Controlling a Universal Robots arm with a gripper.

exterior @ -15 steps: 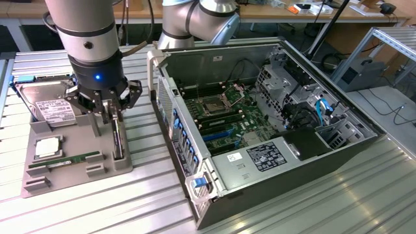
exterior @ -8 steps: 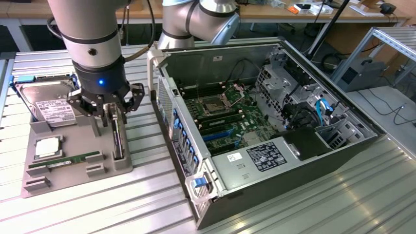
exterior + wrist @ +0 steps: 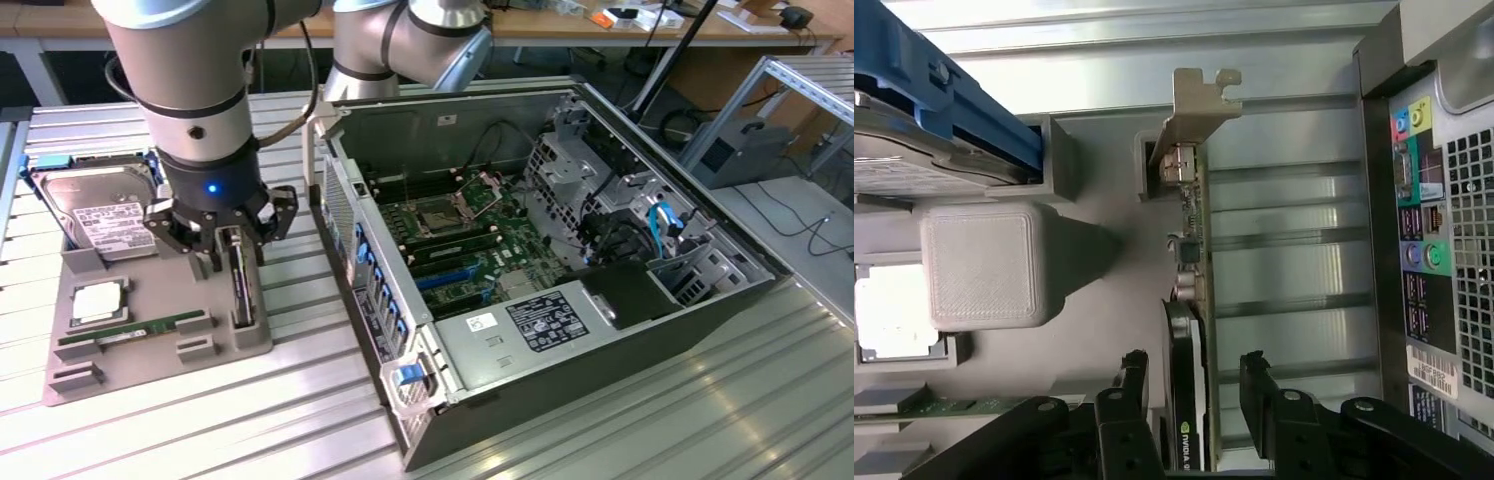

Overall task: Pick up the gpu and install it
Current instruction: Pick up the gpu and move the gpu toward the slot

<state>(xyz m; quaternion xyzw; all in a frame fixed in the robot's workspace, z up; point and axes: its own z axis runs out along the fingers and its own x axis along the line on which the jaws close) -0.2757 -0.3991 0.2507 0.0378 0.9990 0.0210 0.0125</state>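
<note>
Two fingers (image 3: 1132, 378) of my gripper (image 3: 231, 255) stand spread astride the gpu (image 3: 242, 290), not clamping it. It stands on edge in the gray tray (image 3: 160, 352) at the exterior view's left, my arm pointing straight down.

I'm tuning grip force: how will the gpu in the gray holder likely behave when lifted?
Standing on its thin edge in the gray holder, the gpu would probably stay upright if nudged sideways. It looks like a stiff flat board, unlikely to flex. Its metal bracket at one end may make it end-heavy for the gripper, open astride it.
</note>
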